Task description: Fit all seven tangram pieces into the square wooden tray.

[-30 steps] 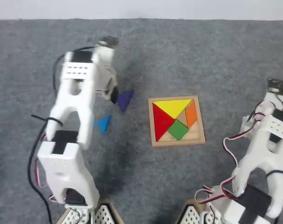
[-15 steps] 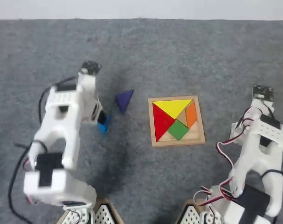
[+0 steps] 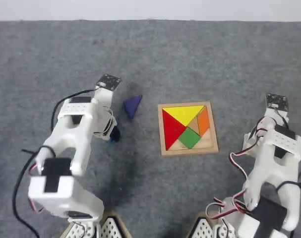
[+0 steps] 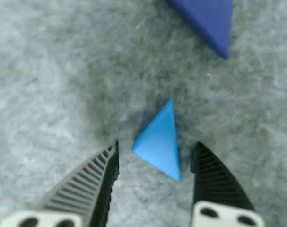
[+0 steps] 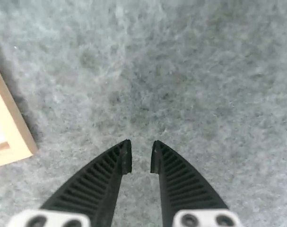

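tangram pieces are split between two places: five sit inside the square wooden tray (image 3: 188, 152) near the middle of the grey felt-like table covering (image 3: 214, 59), and two lie loose to one side of it. in the tray a large yellow triangle (image 3: 184, 114) fills the edge farthest from the arms' bases and a large red triangle (image 3: 171, 130) fills the side toward the loose pieces. an orange piece (image 3: 204, 121) lies along the opposite side, and a green square (image 3: 190, 138) sits toward the near edge with a small tan triangle (image 3: 193, 126) touching it. bare wood shows at the two near corners, which looks like the room left for the pieces outside. the dark blue triangle (image 3: 132, 105) rests on the covering near the tray, untouched. the small light blue triangle (image 4: 158, 144) lies flat a little further out. the left gripper (image 4: 155, 146) sits low over it with its jaws spread, one ribbed finger on each side of the piece and neither clearly touching it. that straddle seems chosen so that closing would pinch the piece across its narrow width. the step in hand is judged to be the pick-up of this piece, with the squeeze not yet made. the right gripper (image 5: 141, 150) hangs above bare covering on the tray's other side, its fingers drawn almost together and holding nothing, probably parked there to keep out of the way.
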